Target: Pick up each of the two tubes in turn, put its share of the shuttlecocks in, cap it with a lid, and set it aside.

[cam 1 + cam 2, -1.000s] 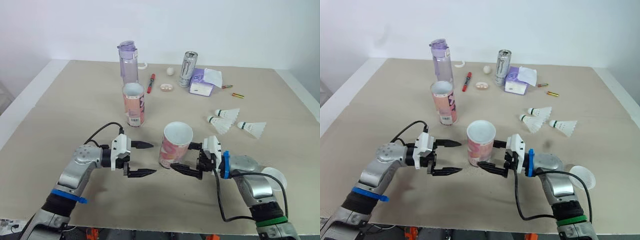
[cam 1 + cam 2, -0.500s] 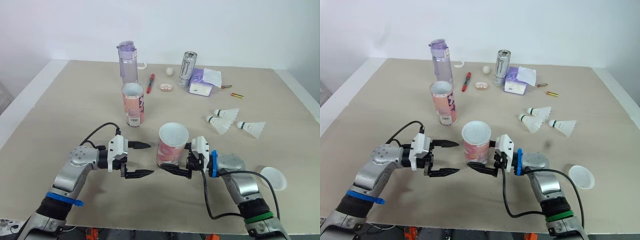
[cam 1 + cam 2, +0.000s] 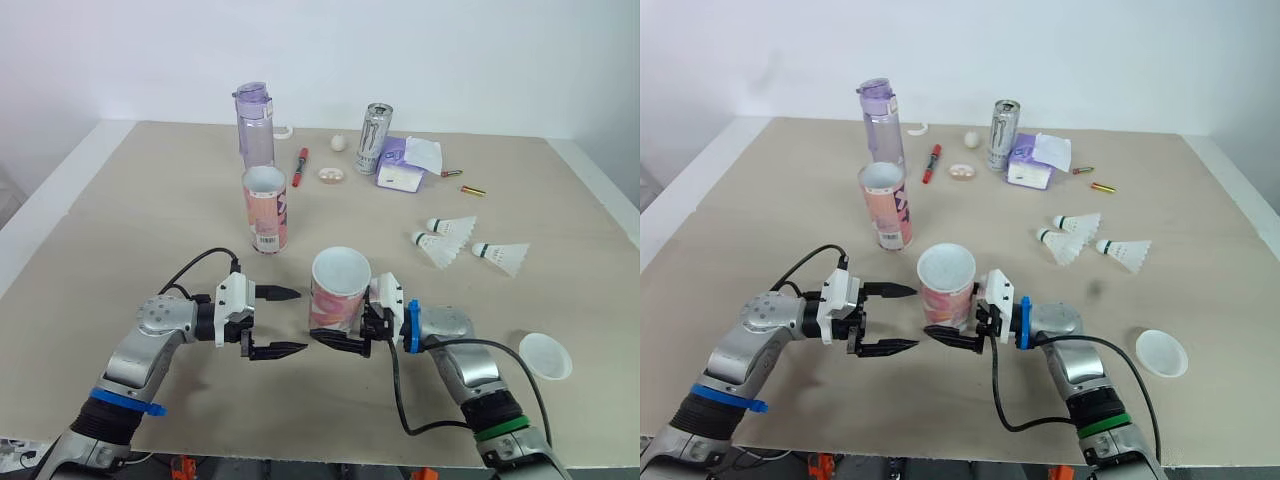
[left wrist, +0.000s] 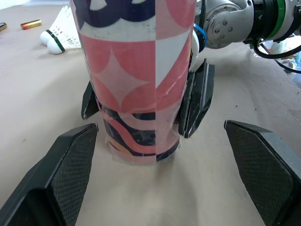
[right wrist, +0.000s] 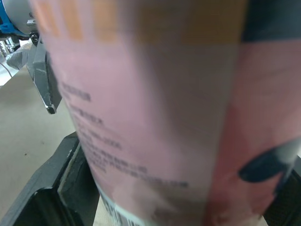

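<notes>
The near tube (image 3: 338,290) stands open-mouthed close to the front edge of the bench (image 3: 120,220), about midway along it, leaning a little. Its wrap is pink, white and dark navy shapes. From the right wrist I see lines of small print and a strip of barcode on it, but I can't read any of it.

My right gripper (image 3: 332,325) is clamped on the tube low down, one black finger pressed to each side near the base. My left gripper (image 3: 300,320) sits just beside the tube on its left, jaws spread wide and touching nothing.

The second tube (image 3: 266,208) stands upright farther back and slightly left, well apart, with a white barcode label low on its side.

Three shuttlecocks (image 3: 437,249) lie on their sides toward the right edge. A white lid (image 3: 545,355) lies flat near the front right corner.

Along the back edge there are:
- a purple bottle (image 3: 256,125)
- a red pen (image 3: 302,165)
- a small white ball (image 3: 341,142)
- a silver can (image 3: 375,138) with a dark claw-like mark — its lettering is too small to read
- a purple tissue pack (image 3: 405,168)
- two small batteries (image 3: 474,190)
</notes>
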